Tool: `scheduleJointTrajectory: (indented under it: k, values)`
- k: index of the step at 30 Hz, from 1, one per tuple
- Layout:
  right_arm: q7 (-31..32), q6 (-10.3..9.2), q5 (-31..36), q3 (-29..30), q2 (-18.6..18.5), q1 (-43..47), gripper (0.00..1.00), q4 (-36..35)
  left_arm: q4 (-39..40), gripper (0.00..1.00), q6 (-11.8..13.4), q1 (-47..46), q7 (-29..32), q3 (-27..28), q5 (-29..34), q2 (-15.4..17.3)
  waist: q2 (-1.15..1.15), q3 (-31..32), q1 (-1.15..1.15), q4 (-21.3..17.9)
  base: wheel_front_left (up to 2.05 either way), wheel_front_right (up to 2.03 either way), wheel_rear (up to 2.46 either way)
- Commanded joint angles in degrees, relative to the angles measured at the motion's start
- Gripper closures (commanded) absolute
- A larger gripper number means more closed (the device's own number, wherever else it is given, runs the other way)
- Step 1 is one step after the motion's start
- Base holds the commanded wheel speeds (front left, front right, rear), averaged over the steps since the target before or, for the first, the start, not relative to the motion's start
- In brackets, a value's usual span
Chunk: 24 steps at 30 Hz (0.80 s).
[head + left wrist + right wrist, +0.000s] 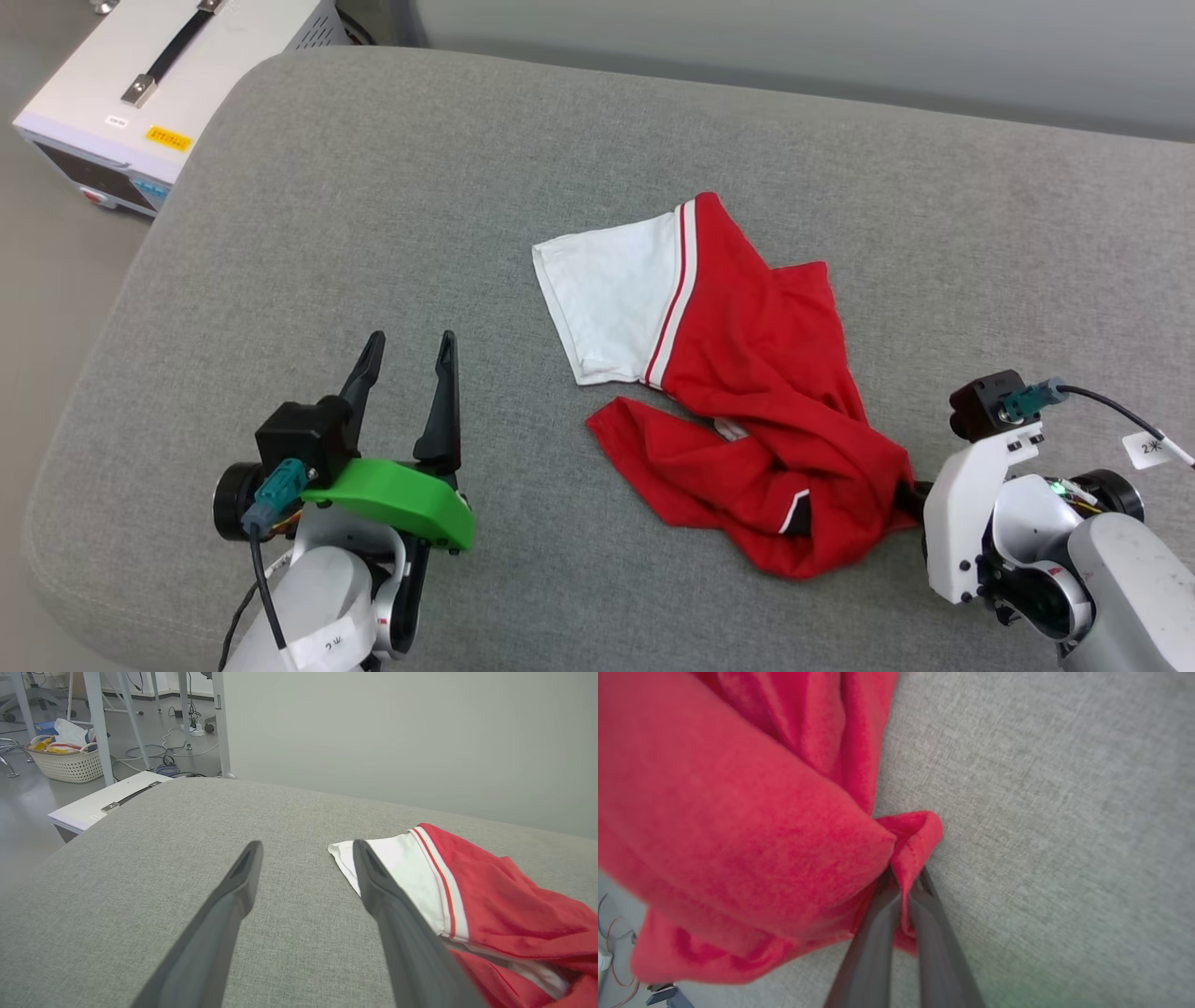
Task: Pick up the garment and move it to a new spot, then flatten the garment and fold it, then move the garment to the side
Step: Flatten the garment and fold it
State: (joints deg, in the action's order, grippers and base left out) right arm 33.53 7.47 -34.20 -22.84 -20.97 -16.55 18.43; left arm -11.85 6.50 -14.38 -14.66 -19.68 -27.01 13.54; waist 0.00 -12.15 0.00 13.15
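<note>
At the far left, off the counter [373, 187], stands a white box [140, 84] with a black handle; it plays no part here. The left claw [412, 338] hovers over the near left of the counter, released, its fingers spread wide with nothing between them, pointing toward the far side. Just to its right lies the shirt [747, 373], crumpled at the middle of the counter: one white sleeve spread flat toward the far left, the red body bunched and trailing to the near right.

There the right claw [905, 882] is clenched on a small fold of red hem at the shirt's near right edge; the wrist view shows the cloth pinched between the closed fingers.

The step in hand looks like the pick-up for the move to a new spot. To do it well, the right arm should probably rise slowly and straight, since the bite is thin and near the edge, so a jerk could pull it free. The pile ought to hang clear before any sideways travel, or the sleeve will drag and twist. The left claw is free to take the sleeve side if the cloth needs support.
</note>
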Motion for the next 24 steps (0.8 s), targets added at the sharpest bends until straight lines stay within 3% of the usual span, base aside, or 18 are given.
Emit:
scheduleJointTrajectory:
  k: [1,7,11,15,17,24]
  values:
    - [0.0,0.02,-0.4,-0.7,1.0,3.1,1.0,2.4,-0.5,0.0,-0.4,0.6,-0.3,0.3,0.5,-0.2,0.0,1.6,0.0,-0.9,0.0,0.0,0.0]
    - [-3.6,0.02,2.0,8.4,1.8,7.8,1.0,-1.3,-1.7,0.0,-0.7,2.2,-0.3,1.0,0.9,0.2,0.0,5.8,0.0,-3.0,0.0,0.0,0.0]
    - [-2.5,0.02,5.2,15.3,3.6,15.2,1.0,-6.2,-2.1,0.0,-0.5,3.9,-0.3,1.3,0.7,0.6,0.0,8.2,0.0,-4.9,0.0,0.0,0.0]
    - [0.8,0.02,8.0,21.0,7.3,24.1,1.0,-12.5,-2.0,0.0,-0.4,5.1,0.0,1.2,0.5,1.1,0.0,9.6,0.0,-6.3,0.0,0.0,0.0]
    - [4.2,0.02,9.5,23.7,11.1,30.7,1.0,-17.1,-1.7,0.0,-0.3,6.0,0.5,1.0,0.4,1.5,0.0,10.2,0.0,-7.1,0.0,0.0,0.0]
    - [10.4,0.02,9.4,25.2,16.9,41.8,1.0,-21.9,-1.2,0.0,0.2,7.8,1.4,0.9,-0.1,2.3,0.0,10.8,0.0,-7.8,0.0,0.0,0.0]
